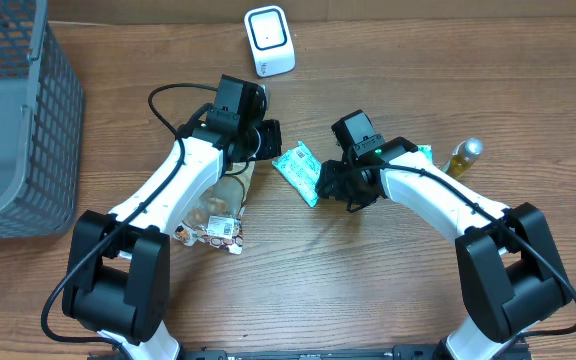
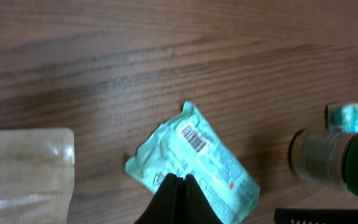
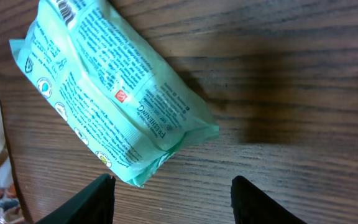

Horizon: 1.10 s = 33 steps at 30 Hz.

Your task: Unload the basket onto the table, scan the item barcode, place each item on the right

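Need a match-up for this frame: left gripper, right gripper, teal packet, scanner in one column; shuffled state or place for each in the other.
1. left gripper
2. right gripper
3. teal packet
4. scanner

a. white, on the far side from the arms' bases
b. fingers wide apart, nothing between
c. barcode facing up
d. fingers shut

Pairs: 1-d, 2-b, 3-c, 4-a

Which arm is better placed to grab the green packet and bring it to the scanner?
Right: the right gripper is open, the green packet just ahead of it; the left gripper is shut.
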Motion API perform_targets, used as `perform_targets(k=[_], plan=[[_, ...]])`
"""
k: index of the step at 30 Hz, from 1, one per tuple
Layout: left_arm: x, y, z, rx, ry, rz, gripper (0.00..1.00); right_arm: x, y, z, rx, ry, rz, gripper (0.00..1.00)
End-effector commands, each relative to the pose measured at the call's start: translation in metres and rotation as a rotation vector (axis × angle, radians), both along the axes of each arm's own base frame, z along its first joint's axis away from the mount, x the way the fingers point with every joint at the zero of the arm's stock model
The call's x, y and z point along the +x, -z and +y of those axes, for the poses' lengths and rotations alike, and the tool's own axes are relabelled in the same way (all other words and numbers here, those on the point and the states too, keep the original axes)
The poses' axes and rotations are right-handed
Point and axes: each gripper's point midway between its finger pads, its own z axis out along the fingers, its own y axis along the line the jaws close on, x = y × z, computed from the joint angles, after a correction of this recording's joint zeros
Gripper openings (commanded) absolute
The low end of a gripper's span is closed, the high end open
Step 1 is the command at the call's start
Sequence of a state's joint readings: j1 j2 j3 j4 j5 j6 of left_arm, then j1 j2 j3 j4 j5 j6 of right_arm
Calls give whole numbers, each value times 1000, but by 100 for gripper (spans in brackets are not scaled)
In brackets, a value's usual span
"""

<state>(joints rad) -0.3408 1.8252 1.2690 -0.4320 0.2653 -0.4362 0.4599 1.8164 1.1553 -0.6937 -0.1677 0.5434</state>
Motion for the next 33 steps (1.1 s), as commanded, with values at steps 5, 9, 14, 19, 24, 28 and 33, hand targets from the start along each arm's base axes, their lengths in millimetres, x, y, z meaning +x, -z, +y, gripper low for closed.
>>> perform_targets(k=[5,9,14,19,24,28,33], plan=[[8,1,-18,7,55,-69,5,-12,11,-8,7,132,44,59],[14,23,-29,13,91,-77,4,-9,15,-7,24,147,23,59],[18,55,-37,-3,108,-44,4,-13,21,-8,29,186,40,56],[11,91,-39,3,119,25,4,-17,28,-5,45,229,46,55],[-7,111,-40,-14,144,122,4,-3,27,3,98,241,-21,50],[-22,119,-32,12,138,200,4,3,22,13,152,233,-39,50],[-47,127,-23,47,131,312,4,7,20,15,169,249,-50,48]])
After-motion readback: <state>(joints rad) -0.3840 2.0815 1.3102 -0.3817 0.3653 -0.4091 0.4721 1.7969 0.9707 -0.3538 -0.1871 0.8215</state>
